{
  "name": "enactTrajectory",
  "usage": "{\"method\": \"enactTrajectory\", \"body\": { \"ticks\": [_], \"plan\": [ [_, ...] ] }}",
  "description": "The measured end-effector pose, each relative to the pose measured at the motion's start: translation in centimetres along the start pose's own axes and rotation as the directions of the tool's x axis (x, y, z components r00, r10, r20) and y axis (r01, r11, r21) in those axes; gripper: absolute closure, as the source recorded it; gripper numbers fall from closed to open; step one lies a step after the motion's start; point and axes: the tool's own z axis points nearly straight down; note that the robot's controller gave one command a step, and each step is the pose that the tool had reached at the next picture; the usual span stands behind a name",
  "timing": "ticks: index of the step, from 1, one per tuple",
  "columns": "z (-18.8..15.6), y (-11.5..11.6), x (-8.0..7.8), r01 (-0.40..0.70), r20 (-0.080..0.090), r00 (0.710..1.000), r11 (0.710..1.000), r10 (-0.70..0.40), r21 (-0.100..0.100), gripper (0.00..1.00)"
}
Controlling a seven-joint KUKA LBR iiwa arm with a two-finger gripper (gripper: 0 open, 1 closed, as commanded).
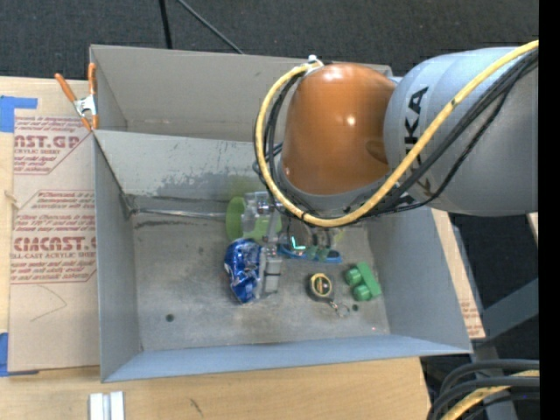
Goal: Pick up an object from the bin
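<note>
- Gripper point(269, 268) low over the floor of the grey bin point(175, 287), about mid-bin, hung beneath the orange wrist cover point(337, 129); open or closed, cannot tell, too much hidden under the wrist.
- Nearest thing: a crumpled blue wrapper-like piece point(238, 274), lying just to the view's left of the gripper; touching it or all but touching; gripped or merely alongside, cannot tell.
- Long axis of the blue piece roughly from the far wall toward the near wall, slightly tilted; long side turned toward the gripper.
- Pale green cup-like piece point(236, 217) just beyond the blue one, toward the far wall; near the gripper but further off than the blue.
- Small round black-and-yellow thing point(319, 284) and green block point(360, 283) on the gripper's other side, toward the view's right; apart from it and close to each other.
- Probably a matter of a slight shift to the view's left, across the blue piece's narrow width rather than along its length.
</note>
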Motion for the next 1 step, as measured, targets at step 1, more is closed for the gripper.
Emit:
{"method": "enactTrajectory", "body": {
  "ticks": [1],
  "plan": [
    [9.58, -4.59, -2.14, 0.095, 0.000, 0.996, 0.996, -0.095, 0.003, 0.00]
  ]
}}
